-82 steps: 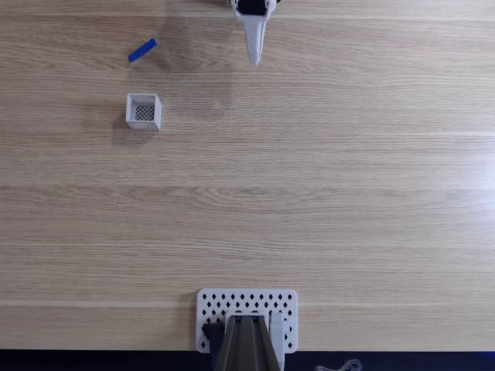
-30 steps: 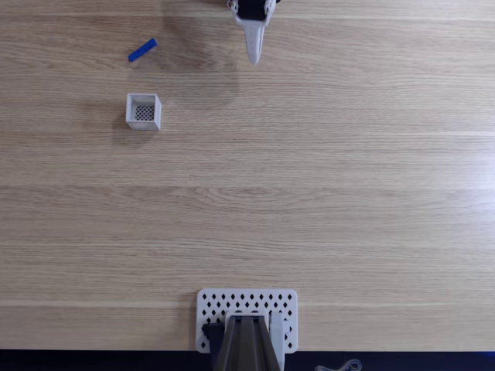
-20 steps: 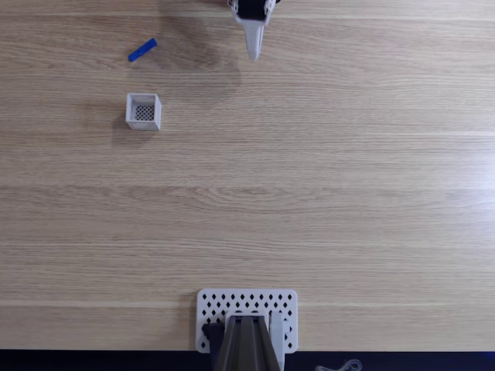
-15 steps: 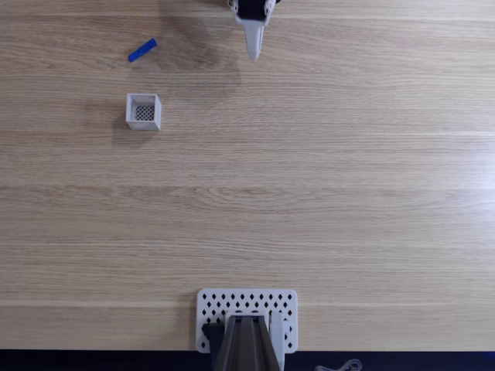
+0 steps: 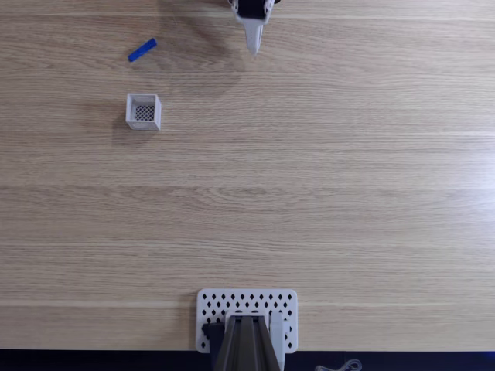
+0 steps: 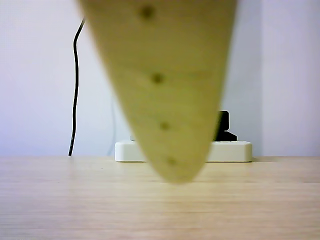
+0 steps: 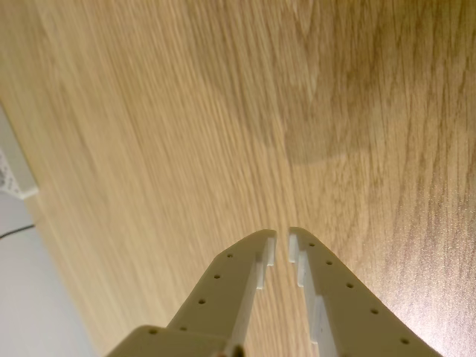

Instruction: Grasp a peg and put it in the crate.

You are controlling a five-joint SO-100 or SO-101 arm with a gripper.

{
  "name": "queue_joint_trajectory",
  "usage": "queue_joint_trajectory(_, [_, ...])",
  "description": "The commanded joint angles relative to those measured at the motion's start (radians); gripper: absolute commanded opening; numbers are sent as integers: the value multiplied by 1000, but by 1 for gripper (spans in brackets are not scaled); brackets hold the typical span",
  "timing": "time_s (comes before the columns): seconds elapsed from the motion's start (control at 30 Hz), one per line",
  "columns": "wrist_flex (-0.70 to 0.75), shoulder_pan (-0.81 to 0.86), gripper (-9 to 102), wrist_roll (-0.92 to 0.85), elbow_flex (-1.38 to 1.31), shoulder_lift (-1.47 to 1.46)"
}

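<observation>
From my seat, the peg [image 5: 142, 50] lies flat on the counter [image 5: 325, 178] in the upper left of the fixed view, slanted, with its right end higher in the picture. It sits exactly where it did in the earlier frames. Just below it, apart from it, stands the crate [image 5: 144, 111], upright and open, its dark dotted bottom showing and nothing inside. That has not shifted either.

The end effector [image 5: 253, 48] hangs at the top edge of the fixed view, well to the right of the peg and crate, touching neither. Its white tip points down the picture and now reaches a little less far than it did a couple of seconds ago, so it has drawn slightly back toward the top edge. In the wrist view I see the end effector [image 7: 282, 236] with its two fingers [image 7: 245, 279] nearly together, only a thin slit between the tips and nothing held there, above bare wood grain.

At the bottom centre of the fixed view the white plate [image 5: 286, 303] with diamond holes carries a dark stand, unchanged. In the other view a blurred tan finger [image 6: 160, 85] fills the middle, with a black cable [image 6: 75, 90] on the wall behind.
</observation>
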Motion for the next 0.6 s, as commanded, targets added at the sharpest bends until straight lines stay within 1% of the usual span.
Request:
queue_joint_trajectory(0.0, [-25,9,0,-11,-115,-9])
queue_joint_trajectory(0.1, [-71,32,0,-12,-114,-54])
queue_joint_trajectory(0.23, [-167,126,0,-15,-141,-175])
queue_joint_trajectory(0.3, [-192,172,0,-54,-190,-238])
queue_joint_trajectory(0.4, [-227,241,0,-218,-287,-351])
queue_joint_trajectory(0.57, [-206,390,0,-647,-443,-525])
